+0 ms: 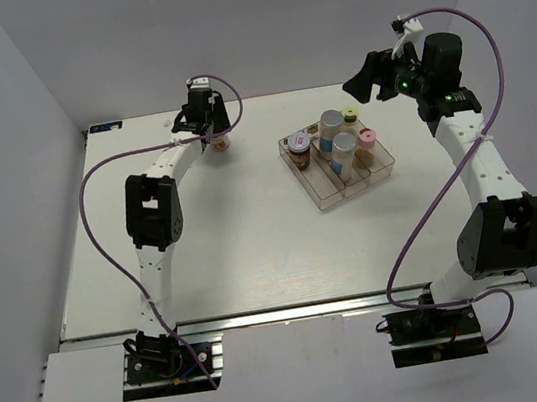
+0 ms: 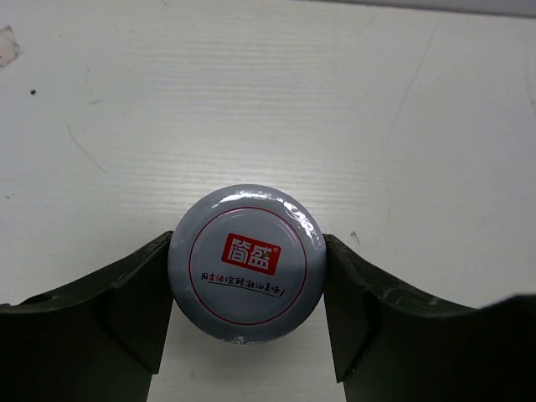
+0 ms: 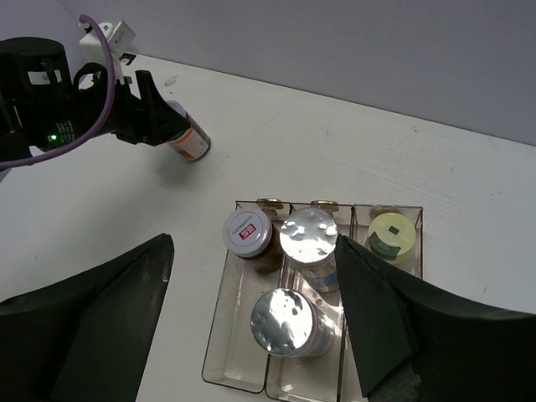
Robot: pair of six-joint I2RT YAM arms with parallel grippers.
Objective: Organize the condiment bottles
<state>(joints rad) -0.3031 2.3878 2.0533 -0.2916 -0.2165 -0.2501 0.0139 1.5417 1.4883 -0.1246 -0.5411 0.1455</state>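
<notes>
White table [image 1: 256, 253]: left claw [image 2: 248, 268] clenched on a brown jar [image 3: 191, 141], well left of the tray [image 1: 333, 194] — a slip off its smooth lid could topple it. Right claw [image 3: 253, 276] hangs released. Count — two brown jars, the second jar [image 3: 247, 233] in the tray with two silver-capped bottles [image 3: 308, 237], one yellow-capped bottle [image 3: 391, 234] and one pink-capped bottle [image 1: 367, 136].

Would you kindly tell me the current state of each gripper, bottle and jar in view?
Left gripper: shut on the short brown jar with a pale, red-labelled lid, outside the clear three-compartment plastic tray.
Right gripper: open, empty, raised near the tray.
Second short brown jar: upright, left compartment.
Two silver-capped bottles: upright, middle compartment.
Yellow-green-capped bottle: upright, right compartment.
Pink-capped bottle: upright, right compartment.
</notes>
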